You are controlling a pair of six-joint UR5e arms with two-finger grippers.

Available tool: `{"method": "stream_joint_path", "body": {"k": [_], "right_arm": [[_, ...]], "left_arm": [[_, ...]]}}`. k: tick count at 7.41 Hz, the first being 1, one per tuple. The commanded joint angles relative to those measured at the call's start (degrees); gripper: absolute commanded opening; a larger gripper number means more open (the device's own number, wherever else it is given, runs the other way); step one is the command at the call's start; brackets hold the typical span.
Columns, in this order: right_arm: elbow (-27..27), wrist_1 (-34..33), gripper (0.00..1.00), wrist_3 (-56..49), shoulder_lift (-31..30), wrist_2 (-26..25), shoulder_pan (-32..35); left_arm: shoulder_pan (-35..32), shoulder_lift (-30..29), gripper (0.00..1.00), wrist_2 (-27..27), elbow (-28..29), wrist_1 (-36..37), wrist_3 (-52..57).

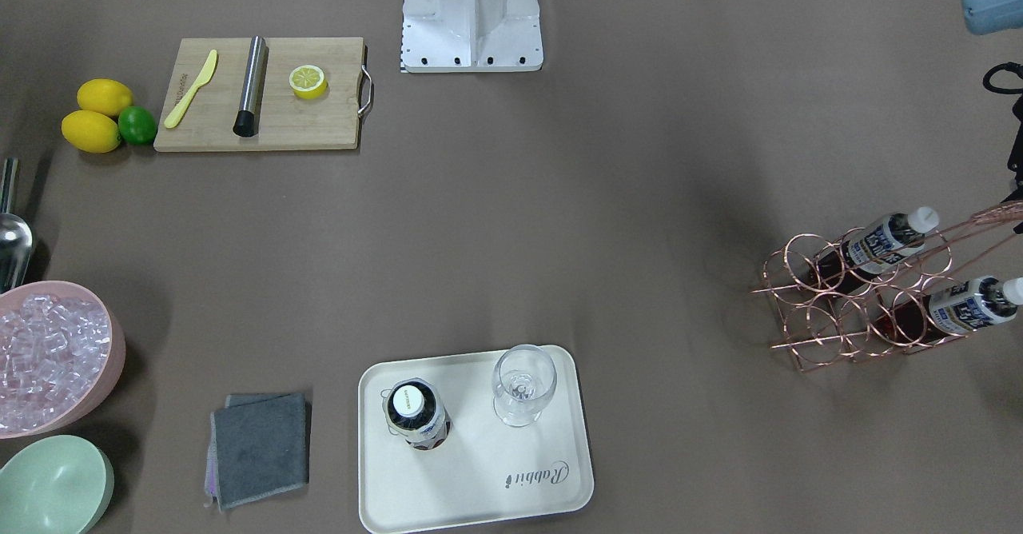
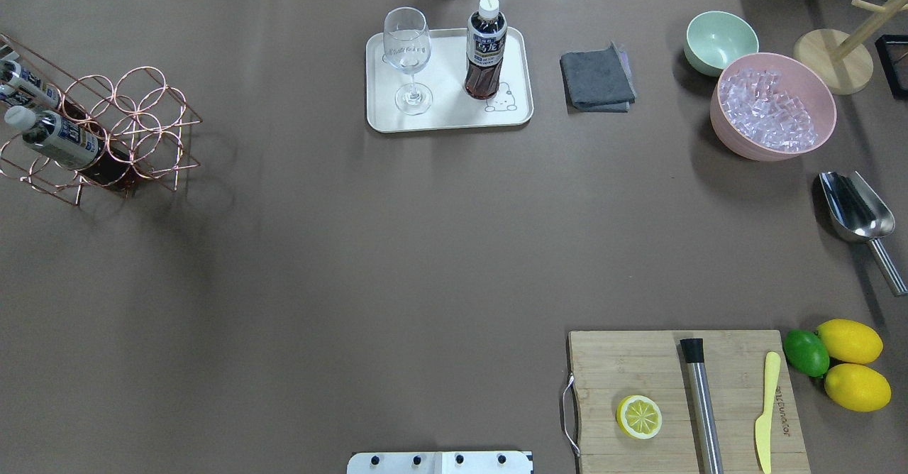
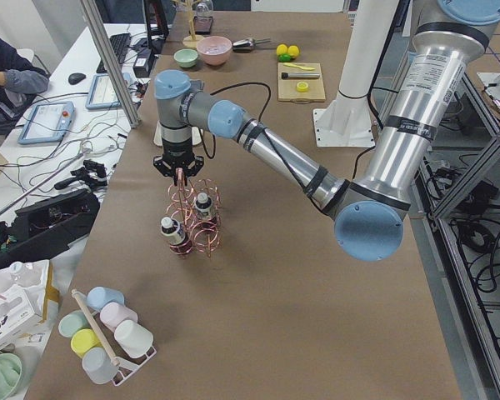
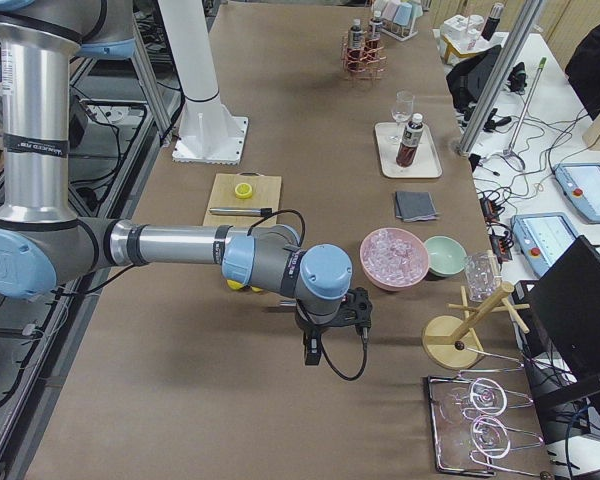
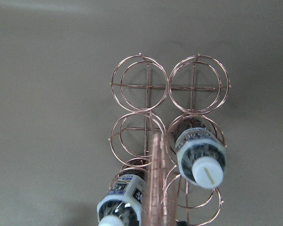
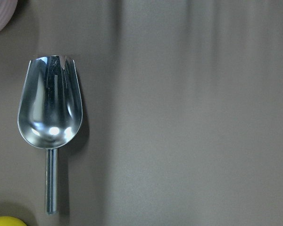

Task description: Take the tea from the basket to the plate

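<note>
Exterior left view: the big left arm reaches out w/ the left gripper (image 3: 181, 173) hanging directly over the coiled handle of the copper-pink six-ring wire basket (image 1: 859, 302), at the table's left end. Claw open or together: can't tell, fingers not clear in any view.

Risk, my read: a drop or sideways pull from there could hook the handle & drag or tip the light basket. That would shake the capped bottle (image 5: 200, 153) & the second bottle (image 5: 122, 197) sitting in its rings.

The right gripper (image 4: 313, 352) is over the table's right end, its wrist cam looking down on a shiny steel scoop (image 6: 49, 101). Claw state can't tell; well apart from the job, so low risk.

The cream rectangular plate w/ bear drawing (image 2: 454, 108) is at far centre. The tea (image 2: 485, 52) stands upright on its right half, near a clear stemmed wine glass (image 2: 408, 55), not touching. Any further set-down there could clip the glass.

Tea look: small plastic bottle, dark brown liquid, white cap on, white-blue label w/ dark lettering. Task reads as done.
</note>
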Motion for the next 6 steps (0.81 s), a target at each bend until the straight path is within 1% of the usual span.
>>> {"method": "stream_joint_path", "body": {"k": [1, 4, 5, 6], "right_arm": [[-0.42, -0.14, 1.00, -0.27, -0.37, 0.03, 0.04], [-0.68, 0.12, 1.00, -0.19, -0.46, -0.14, -0.05], [-0.77, 0.21, 1.00, -0.53, 0.50, -0.32, -0.31], [-0.77, 2.65, 1.00, -0.54, 0.51, -0.32, -0.31]], "left_arm": [[0.11, -0.10, 0.95, -0.01, -0.36, -0.01, -2.13], [-0.24, -0.10, 0.97, -0.88, -0.36, 0.07, -2.22], [-0.76, -0.10, 0.97, -2.80, -0.45, 1.03, -3.87], [-1.98, -0.45, 0.97, -4.47, -0.79, 2.26, -9.19]]}}
